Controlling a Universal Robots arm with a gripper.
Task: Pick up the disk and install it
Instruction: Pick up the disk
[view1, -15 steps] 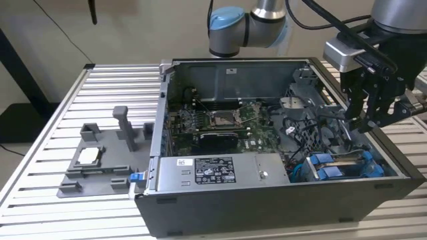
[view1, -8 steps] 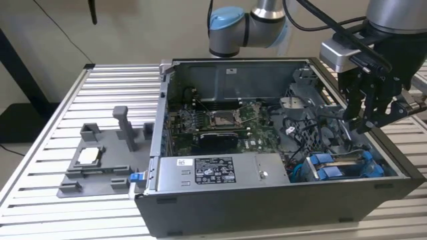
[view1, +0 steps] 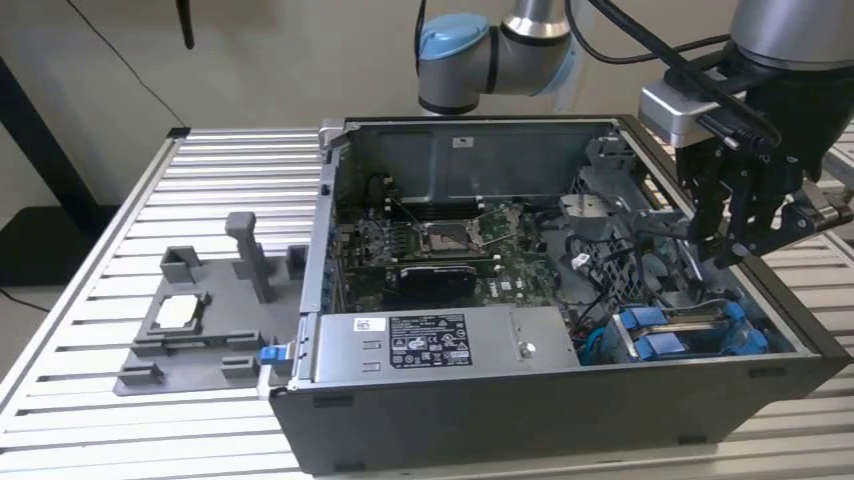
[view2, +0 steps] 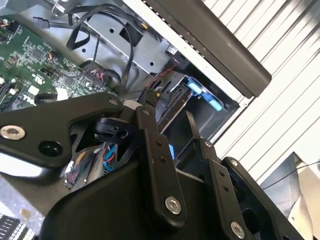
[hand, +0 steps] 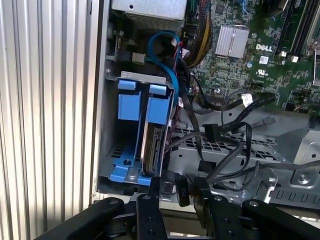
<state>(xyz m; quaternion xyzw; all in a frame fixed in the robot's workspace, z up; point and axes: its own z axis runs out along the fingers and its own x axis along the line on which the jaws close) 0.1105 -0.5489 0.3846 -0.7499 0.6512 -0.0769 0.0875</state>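
Observation:
The disk (hand: 153, 145) stands on edge in the drive bay at the front corner of the open computer case (view1: 561, 420), held in its blue carrier (hand: 159, 106). In the exterior view the blue carriers (view1: 681, 332) show at the case's right end. My gripper (view1: 731, 245) hangs above and just behind that bay, a little apart from the disk. Its fingers (hand: 155, 184) are open with nothing between them. In the second wrist view my gripper (view2: 170, 107) points toward a blue carrier tab (view2: 201, 96).
Black cables (hand: 225, 135) lie loose beside the bay. The motherboard (view1: 447, 240) and a long grey metal box (view1: 427, 345) sit inside the case. On the exterior view's left, a grey fixture (view1: 200, 345) holds a small silver chip (view1: 180, 312) on the slatted table (view1: 80, 330).

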